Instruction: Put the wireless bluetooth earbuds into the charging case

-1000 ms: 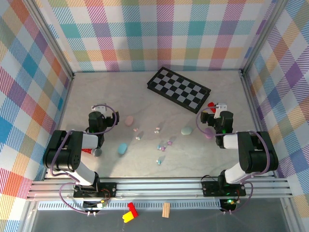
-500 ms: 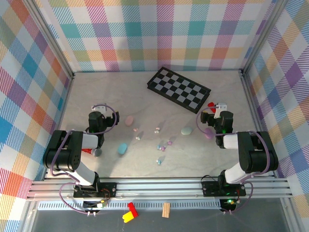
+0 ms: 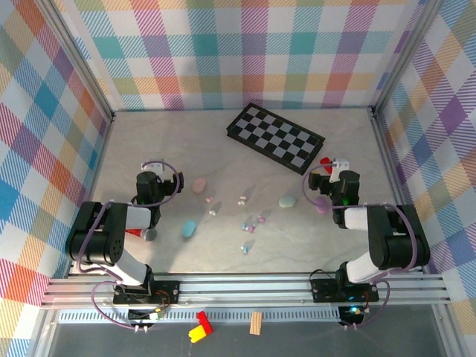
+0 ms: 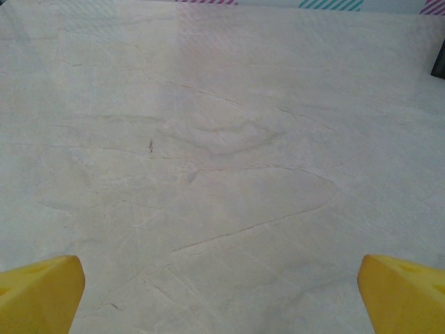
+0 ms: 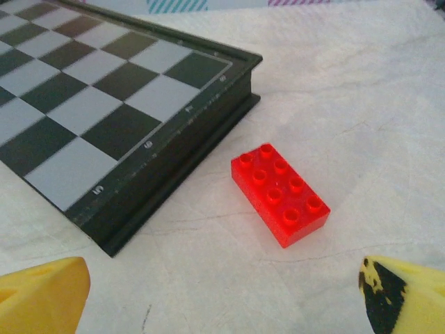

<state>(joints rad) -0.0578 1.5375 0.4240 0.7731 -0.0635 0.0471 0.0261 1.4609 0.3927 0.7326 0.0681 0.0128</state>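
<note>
Several tiny pastel earbuds (image 3: 246,223) lie scattered on the pale table's middle. Around them rest pebble-shaped charging cases: pink (image 3: 199,185), blue (image 3: 189,228), mint (image 3: 288,201) and purple (image 3: 320,204); I cannot tell whether their lids are up. My left gripper (image 3: 151,169) sits folded back at the left, well apart from the buds. Its yellow fingertips (image 4: 38,296) stand wide over bare table, so the left gripper (image 4: 222,299) is open and holds nothing. My right gripper (image 3: 332,167) sits at the right beside the purple case. It (image 5: 222,299) is open too, with bare table between its fingers.
A black chessboard (image 3: 275,137) lies at the back; its corner (image 5: 104,104) is just ahead of the right gripper. A red brick (image 5: 280,193) lies beside it. Plaid walls and metal rails (image 3: 245,286) close in the table. A small grey piece (image 3: 151,234) lies by the left arm.
</note>
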